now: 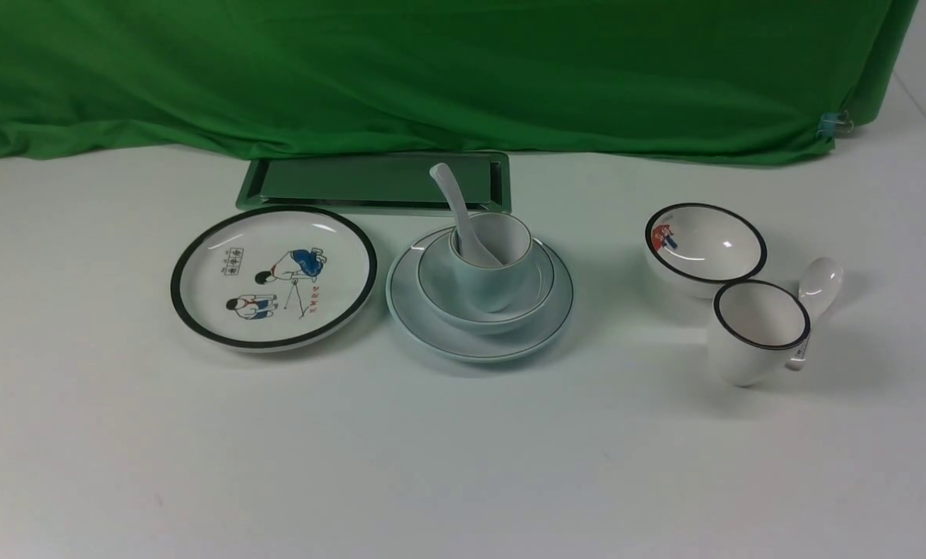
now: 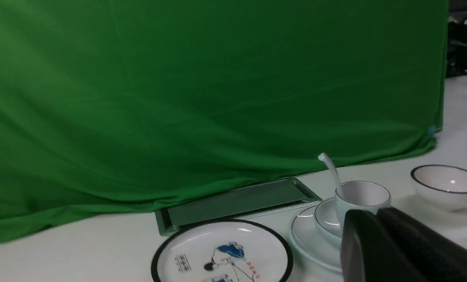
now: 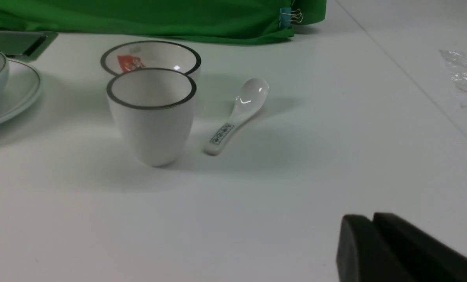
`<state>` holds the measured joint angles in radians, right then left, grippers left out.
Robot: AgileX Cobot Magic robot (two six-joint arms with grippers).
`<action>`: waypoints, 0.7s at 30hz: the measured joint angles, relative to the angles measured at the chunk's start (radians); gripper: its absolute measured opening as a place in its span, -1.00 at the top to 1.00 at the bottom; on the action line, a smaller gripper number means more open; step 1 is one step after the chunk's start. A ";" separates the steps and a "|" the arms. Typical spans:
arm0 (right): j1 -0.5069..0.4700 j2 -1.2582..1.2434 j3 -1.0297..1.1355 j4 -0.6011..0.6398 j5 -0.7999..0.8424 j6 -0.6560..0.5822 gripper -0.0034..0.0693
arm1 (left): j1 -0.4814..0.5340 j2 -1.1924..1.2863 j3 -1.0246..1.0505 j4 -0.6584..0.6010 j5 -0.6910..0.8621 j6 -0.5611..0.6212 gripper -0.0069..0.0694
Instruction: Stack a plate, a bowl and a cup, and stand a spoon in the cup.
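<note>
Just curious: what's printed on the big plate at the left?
Cartoon figures in blue, inside a black rim; front view shows it best.

white table (image 1: 463,466), plate (image 1: 431,326), cartoon plate (image 1: 199,303), tray (image 1: 338,180), black-rimmed bowl (image 1: 707,244), cup (image 1: 754,334), marked spoon (image 1: 818,283)

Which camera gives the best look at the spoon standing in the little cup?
The front view: the spoon shows whole there, its scoop down inside the cup and its handle leaning up toward the robot's left. The left wrist view shows only the handle above the cup's rim. The right wrist view misses it entirely.
</note>
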<state>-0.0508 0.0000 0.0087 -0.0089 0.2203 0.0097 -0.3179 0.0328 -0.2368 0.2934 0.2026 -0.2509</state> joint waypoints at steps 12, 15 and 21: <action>0.000 0.000 0.000 0.000 0.000 0.000 0.61 | 0.323 -0.011 0.172 -0.330 -0.102 0.321 0.89; 0.000 0.000 0.000 0.000 0.000 0.000 0.59 | 0.328 -0.030 0.224 -0.341 -0.106 0.320 0.89; 0.000 0.000 0.000 0.000 0.000 0.000 0.56 | 0.336 -0.031 0.242 -0.372 -0.026 0.320 0.89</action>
<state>-0.0508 -0.0005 0.0087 -0.0089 0.2206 0.0097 0.0182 0.0021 0.0051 -0.0786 0.1770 0.0689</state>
